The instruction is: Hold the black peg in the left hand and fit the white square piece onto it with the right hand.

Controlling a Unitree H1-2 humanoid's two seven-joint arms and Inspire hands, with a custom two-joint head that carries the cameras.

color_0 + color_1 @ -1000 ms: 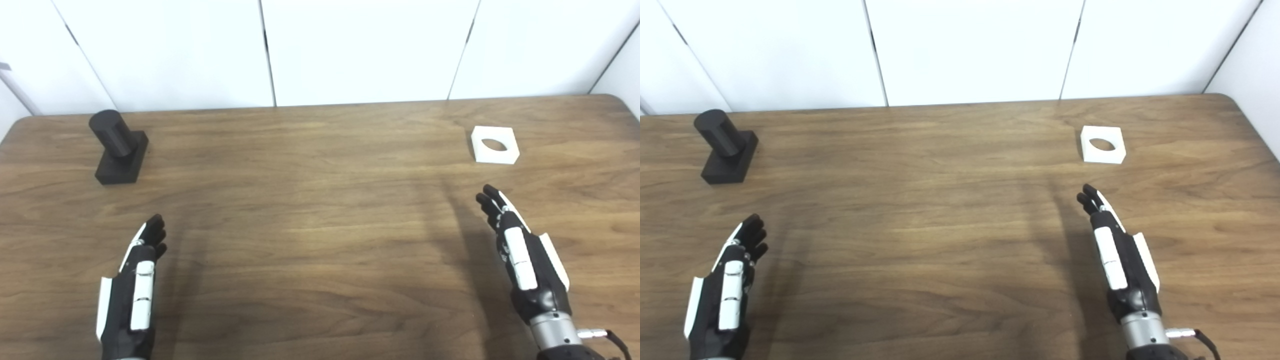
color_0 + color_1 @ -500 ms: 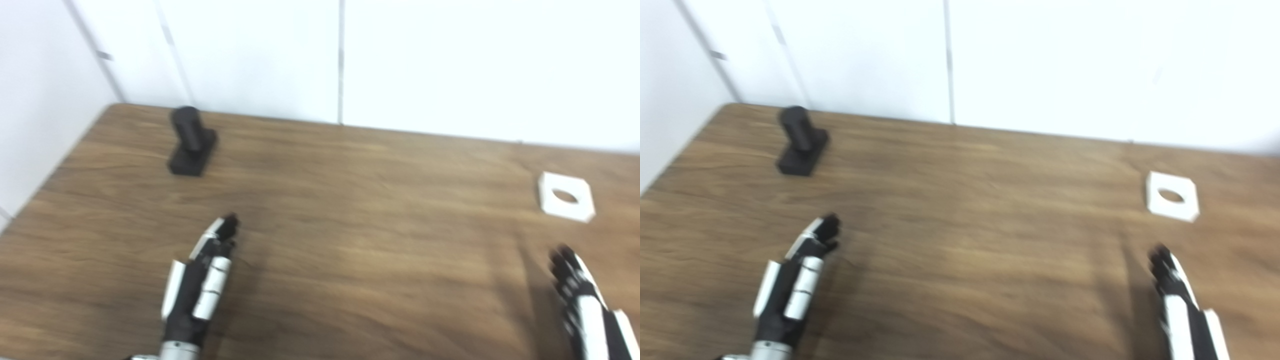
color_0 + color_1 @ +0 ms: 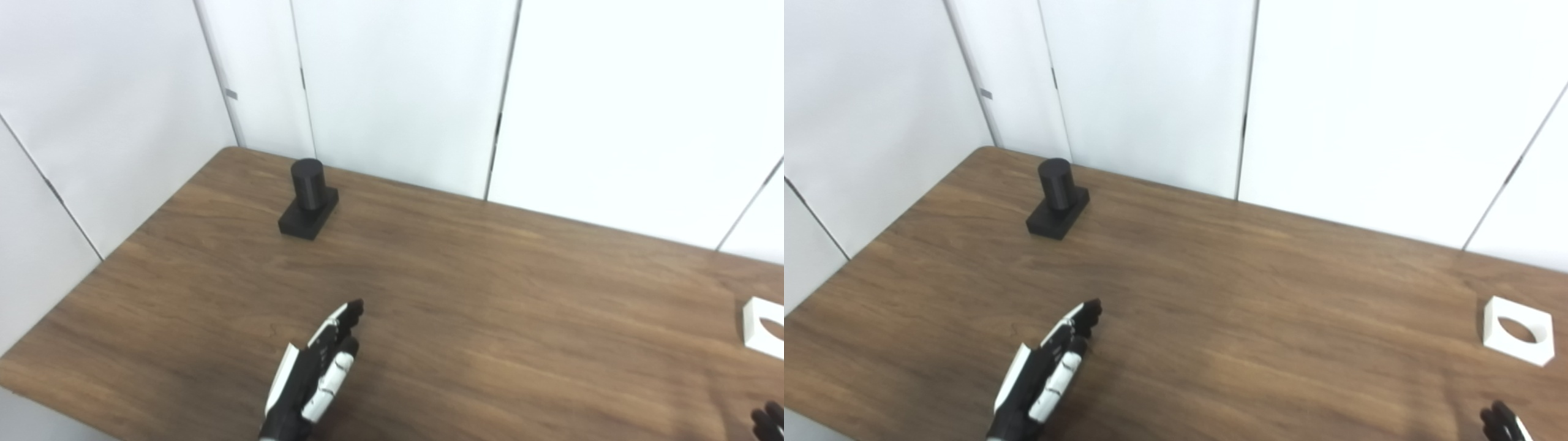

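My left hand (image 3: 1044, 376) hangs over the near part of the wooden table (image 3: 1213, 294), fingers stretched out straight and lying close side by side, pointing up and to the right across the boards; it holds nothing and touches nothing that I can see. Far ahead of it, near the back left corner of the table, stands the black peg (image 3: 1057, 197): an upright round post on a flat square base, resting on the wood well apart from my fingertips. Of my right hand (image 3: 1502, 424) only the dark tips show at the bottom right edge, so I cannot tell whether it is spread or closed. Beyond those tips, near the right edge of the table, lies the white square piece (image 3: 1518, 330), flat on the wood with its round hole facing up; in the left eye view it is cut off by the edge of the picture. The peg and the white piece are at opposite sides of the table, with bare wood between them. White wall panels (image 3: 398, 86) stand behind the table and along its left side.
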